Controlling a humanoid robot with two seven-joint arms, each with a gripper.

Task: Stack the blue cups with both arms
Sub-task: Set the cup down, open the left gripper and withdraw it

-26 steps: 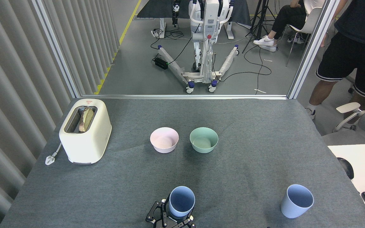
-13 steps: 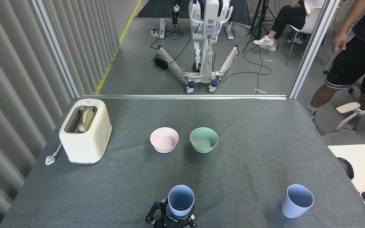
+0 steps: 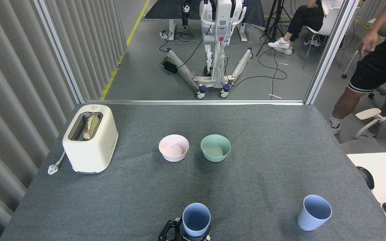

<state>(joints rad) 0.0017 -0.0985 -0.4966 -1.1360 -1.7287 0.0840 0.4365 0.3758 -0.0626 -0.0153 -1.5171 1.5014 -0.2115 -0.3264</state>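
Blue cups sit well apart on the grey cloth-covered table [image 3: 266, 134]. One blue cup [image 3: 196, 219] stands upright at the bottom edge of the head view, just right of centre, its open mouth facing up. A black multi-fingered gripper [image 3: 184, 234] is gathered around its lower body: dark fingers [image 3: 167, 231] show on the cup's left side and more black parts under its base on the right, pressed close against the cup wall, so the gripper appears clamped on the cup. No arm is visible behind it, so it cannot be told from the view alone which arm it belongs to; it sits slightly left of the cup and is taken as the left one. The other gripper is not in view.

The second blue cup [image 3: 314, 213] stands alone near the table's right front corner, upright, touching nothing.

Further back, a pink bowl [image 3: 174, 148] and a mint-green bowl [image 3: 215, 148] stand side by side near the middle of the table, close but apart. A cream toaster [image 3: 90, 138] with a slice of bread [image 3: 91, 126] in its slot sits at the left edge, its plug lying just beside it. Beyond the table, a person [image 3: 377, 60] in black shorts stands at the right, one arm hanging down.
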